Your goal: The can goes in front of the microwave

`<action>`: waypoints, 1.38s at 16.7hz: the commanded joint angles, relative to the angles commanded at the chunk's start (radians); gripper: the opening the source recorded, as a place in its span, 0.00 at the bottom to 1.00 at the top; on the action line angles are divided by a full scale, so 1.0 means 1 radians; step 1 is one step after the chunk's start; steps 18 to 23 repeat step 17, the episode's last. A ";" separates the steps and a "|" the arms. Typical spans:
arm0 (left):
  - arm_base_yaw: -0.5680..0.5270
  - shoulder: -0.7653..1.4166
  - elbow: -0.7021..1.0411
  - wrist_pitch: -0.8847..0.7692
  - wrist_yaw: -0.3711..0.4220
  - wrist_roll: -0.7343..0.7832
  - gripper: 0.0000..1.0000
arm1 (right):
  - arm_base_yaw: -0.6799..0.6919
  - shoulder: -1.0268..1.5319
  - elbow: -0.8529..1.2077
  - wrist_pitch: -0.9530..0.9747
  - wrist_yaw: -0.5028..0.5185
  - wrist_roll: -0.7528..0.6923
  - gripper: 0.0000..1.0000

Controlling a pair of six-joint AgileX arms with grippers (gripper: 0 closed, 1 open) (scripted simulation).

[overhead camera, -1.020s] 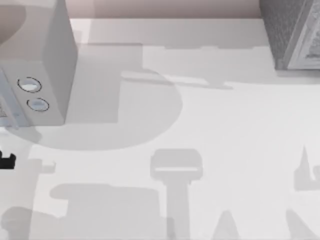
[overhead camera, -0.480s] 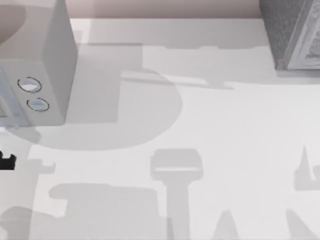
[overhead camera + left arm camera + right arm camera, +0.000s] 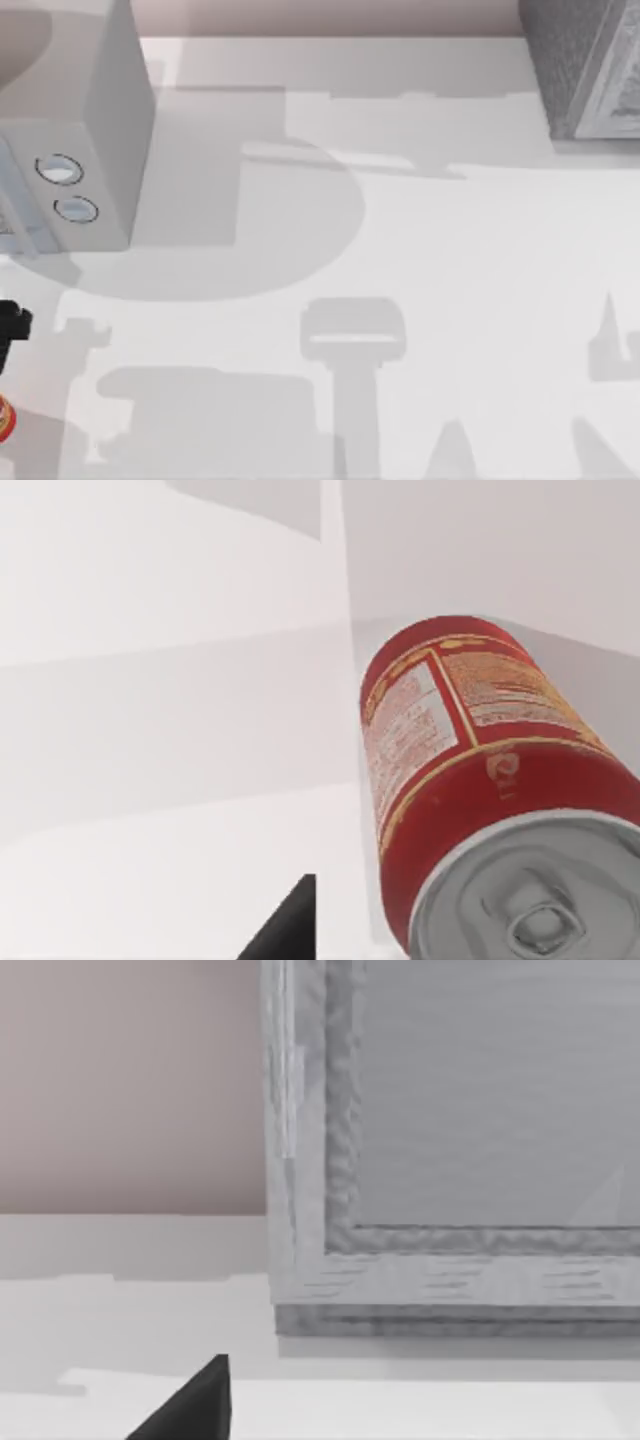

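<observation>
Table (image 3: 440,300) lies wide and bare across its middle and right, crossed by grey shadows, so there is plenty of room there. The microwave (image 3: 70,150) stands at the far left with its two round dials (image 3: 60,170) facing the near side, and a darker speckled box (image 3: 580,70) takes the far right corner. At the left edge, just in front of the microwave, a black bit of the left gripper (image 3: 12,322) pokes in from the side; whether its fingers are open or closed on anything, I cannot tell. Lower down on that same edge a sliver of the can (image 3: 5,420) shows, red with an orange band, near the gripper but mostly cut off by the edge.

From the left wrist camera the can (image 3: 470,790) is plain to see: red body with printed label, silver top (image 3: 530,900) with its pull tab nearest the camera, its long axis running away from the lens and tilted across the picture. A dark finger tip (image 3: 285,930) sits beside it, apart from it.

The right wrist camera faces the speckled box (image 3: 450,1160) close up, with a dark tip of the right gripper (image 3: 195,1405) at the bottom; its fingers' state I cannot tell either.
</observation>
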 joint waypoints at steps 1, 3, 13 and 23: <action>0.000 0.000 0.000 0.000 0.000 0.000 1.00 | 0.000 0.000 0.000 0.000 0.000 0.000 1.00; 0.000 0.000 0.000 0.000 0.000 0.000 1.00 | 0.000 0.000 0.000 0.000 0.000 0.000 1.00; -0.001 -0.007 0.066 -0.077 -0.001 -0.001 1.00 | 0.000 0.000 0.000 0.000 0.000 0.000 1.00; -0.003 -0.025 0.141 -0.166 0.000 -0.003 1.00 | 0.000 0.000 0.000 0.000 0.000 0.000 1.00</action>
